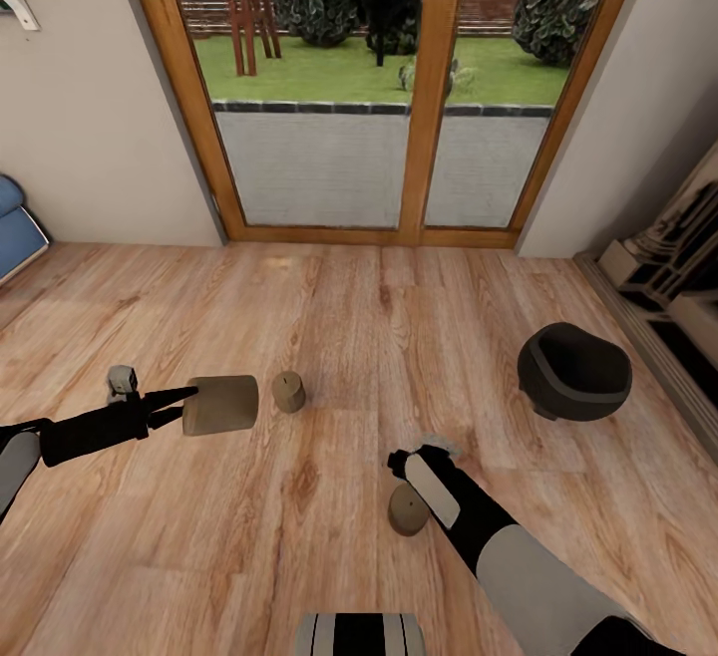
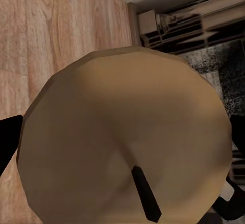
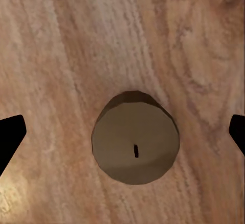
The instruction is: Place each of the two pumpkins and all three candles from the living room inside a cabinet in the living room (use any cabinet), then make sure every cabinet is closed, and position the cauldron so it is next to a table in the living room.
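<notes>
Left claw (image 1: 189, 402) grasps one candle (image 1: 221, 404) above the wooden floor (image 1: 329, 327). Right claw (image 1: 404, 467), released, hangs over a second candle (image 3: 135, 143). A third candle (image 1: 288, 392) and the cauldron (image 1: 574, 372) rest on the floor.

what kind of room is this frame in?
Likely a living room at a garden door: wood plank floor, a glazed wood-framed door onto a patio and lawn, and a blue cushioned seat at the left edge.
</notes>
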Robot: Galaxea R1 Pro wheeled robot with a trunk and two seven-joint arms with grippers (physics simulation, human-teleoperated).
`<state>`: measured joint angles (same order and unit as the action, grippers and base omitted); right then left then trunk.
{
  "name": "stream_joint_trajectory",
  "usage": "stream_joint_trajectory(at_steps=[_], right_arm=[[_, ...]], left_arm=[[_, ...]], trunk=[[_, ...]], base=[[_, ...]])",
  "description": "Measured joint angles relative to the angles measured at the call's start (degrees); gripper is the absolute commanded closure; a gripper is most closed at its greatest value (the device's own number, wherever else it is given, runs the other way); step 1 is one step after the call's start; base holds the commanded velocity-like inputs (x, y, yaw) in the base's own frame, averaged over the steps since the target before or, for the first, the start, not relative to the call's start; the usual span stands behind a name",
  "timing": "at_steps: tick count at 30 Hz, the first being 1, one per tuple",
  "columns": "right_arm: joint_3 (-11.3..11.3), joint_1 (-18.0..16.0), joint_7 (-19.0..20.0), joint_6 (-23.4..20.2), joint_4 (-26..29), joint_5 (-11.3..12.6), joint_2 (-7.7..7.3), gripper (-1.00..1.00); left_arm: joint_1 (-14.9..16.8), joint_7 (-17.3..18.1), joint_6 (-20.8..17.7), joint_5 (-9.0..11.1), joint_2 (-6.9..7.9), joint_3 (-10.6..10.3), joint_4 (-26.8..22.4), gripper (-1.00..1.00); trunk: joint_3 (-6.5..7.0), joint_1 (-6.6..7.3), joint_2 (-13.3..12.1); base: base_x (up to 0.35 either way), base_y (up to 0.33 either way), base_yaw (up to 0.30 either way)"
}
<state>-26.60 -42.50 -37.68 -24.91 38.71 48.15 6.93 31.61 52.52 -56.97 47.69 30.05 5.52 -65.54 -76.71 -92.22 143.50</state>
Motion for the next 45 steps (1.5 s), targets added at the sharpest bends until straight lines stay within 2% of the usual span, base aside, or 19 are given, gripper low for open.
stream_joint_trajectory(at_steps=[5, 9, 20, 21, 25, 28, 35, 45], right_arm=[[-0.36, -0.32, 1.16, 2.62, -2.55, -1.49, -0.01, -1.0], [-0.38, -0.34, 2.8, 2.9, -3.33, -1.68, 0.04, -1.0], [-0.56, -0.35, 3.38, 2.85, -3.45, -1.71, 0.06, -1.0], [-0.56, -0.35, 3.38, 2.85, -3.45, -1.71, 0.06, -1.0], [-0.56, -0.35, 3.39, 2.86, -3.45, -1.71, 0.06, -1.0], [-0.56, -0.35, 3.39, 2.89, -3.45, -1.71, 0.06, -1.0], [-0.56, -0.35, 5.18, 2.92, -3.4, -1.79, 0.0, -1.0], [-0.57, -0.35, 6.29, 3.06, -3.37, -1.83, -0.06, -1.0]], left_arm=[[0.0, 0.0, -0.01, 0.05, 0.0, -0.02, -0.03, 1.0], [0.0, 0.0, 0.0, 0.14, 0.0, -0.02, -0.03, 1.0], [0.0, 0.61, -0.04, 0.49, 0.0, -0.05, -0.06, 1.0], [0.0, 1.74, -0.12, 0.61, 0.03, -0.1, -0.09, 1.0], [0.0, 9.81, -0.09, 0.0, 0.13, -0.43, -0.01, 1.0], [0.0, 12.4, 0.08, -0.39, 0.16, -0.91, 0.05, 1.0], [-0.01, 13.53, 0.17, -0.37, 0.08, -3.26, 0.03, 1.0], [-0.01, 13.64, 0.16, -0.3, 0.08, -3.76, -0.02, 1.0]], trunk=[[0.0, 0.0, 0.0], [0.0, 0.0, 0.0], [0.0, 0.0, 0.0], [-0.21, -0.03, 0.01], [-1.1, -0.13, 0.07], [-1.77, -0.21, 0.1], [-3.32, -0.39, 0.2], [-5.54, -0.65, 0.33]], base=[[0.0, 0.0, 0.0], [0.0, 0.0, 0.0], [0.0, 0.0, 0.0], [0.0, 0.0, 0.0], [0.0, 0.0, 0.0], [0.0, 0.0, 0.0], [0.0, 0.0, 0.0], [0.0, 0.0, 0.0]])
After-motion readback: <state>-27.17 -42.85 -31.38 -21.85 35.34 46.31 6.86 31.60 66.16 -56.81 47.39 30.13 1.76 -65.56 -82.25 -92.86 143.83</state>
